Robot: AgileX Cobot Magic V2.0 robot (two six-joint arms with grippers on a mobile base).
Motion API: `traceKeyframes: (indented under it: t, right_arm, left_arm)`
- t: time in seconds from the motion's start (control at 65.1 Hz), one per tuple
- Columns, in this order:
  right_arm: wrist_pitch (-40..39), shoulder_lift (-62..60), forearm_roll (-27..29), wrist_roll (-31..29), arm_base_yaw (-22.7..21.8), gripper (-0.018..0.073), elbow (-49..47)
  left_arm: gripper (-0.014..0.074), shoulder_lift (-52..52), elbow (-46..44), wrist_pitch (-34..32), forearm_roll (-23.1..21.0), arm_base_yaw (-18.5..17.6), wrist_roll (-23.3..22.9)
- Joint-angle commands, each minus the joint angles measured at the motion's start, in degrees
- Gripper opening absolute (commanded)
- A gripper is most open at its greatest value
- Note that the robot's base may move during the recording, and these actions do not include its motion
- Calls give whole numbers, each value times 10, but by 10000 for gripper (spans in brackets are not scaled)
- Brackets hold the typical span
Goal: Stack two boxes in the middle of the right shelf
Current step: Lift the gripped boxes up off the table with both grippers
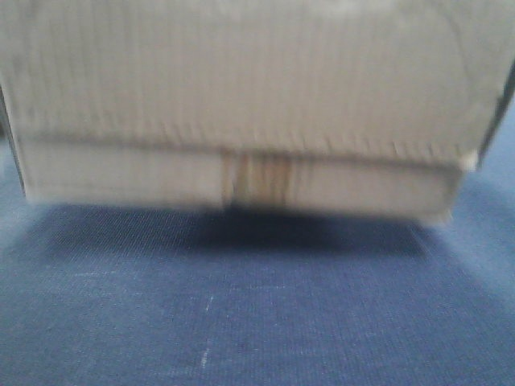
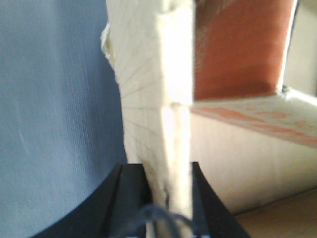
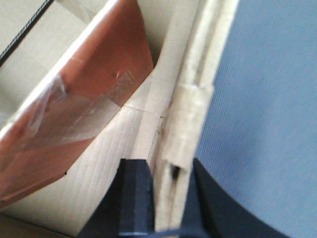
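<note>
A tan corrugated cardboard box (image 1: 241, 96) fills the upper half of the front view, very close and blurred, with brownish tape (image 1: 257, 181) at its bottom centre. It hangs just above a blue surface (image 1: 241, 305) and casts a shadow on it. My left gripper (image 2: 166, 173) is shut on one upright box wall (image 2: 148, 74), one black finger on each side. On the opposite wall (image 3: 198, 89) my right gripper (image 3: 171, 171) is shut the same way. The shelf is out of view.
Inside the box lies a reddish-brown flat piece (image 3: 99, 84) with clear tape on it, also seen as a reddish-brown panel (image 2: 237, 49) from the left wrist. The blue surface (image 2: 49, 124) (image 3: 267, 124) runs outside both held walls.
</note>
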Motion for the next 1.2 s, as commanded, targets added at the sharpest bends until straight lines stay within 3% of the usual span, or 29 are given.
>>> traceKeyframes:
  t: [0.0, 0.384, 1.182]
  right_arm:
    - [-5, -28, -25, -9, -4, -153, -23]
    - [-4, -62, -23, -9, -4, -153, -156]
    - [-13, -62, -23, -9, -4, -153, -159]
  left_arm:
    - [-111, -32, -45, -17, 6, 3, -2]
    - [-111, -78, -115, -17, 6, 3, -2]
    - [-111, -78, -115, -17, 6, 3, -2]
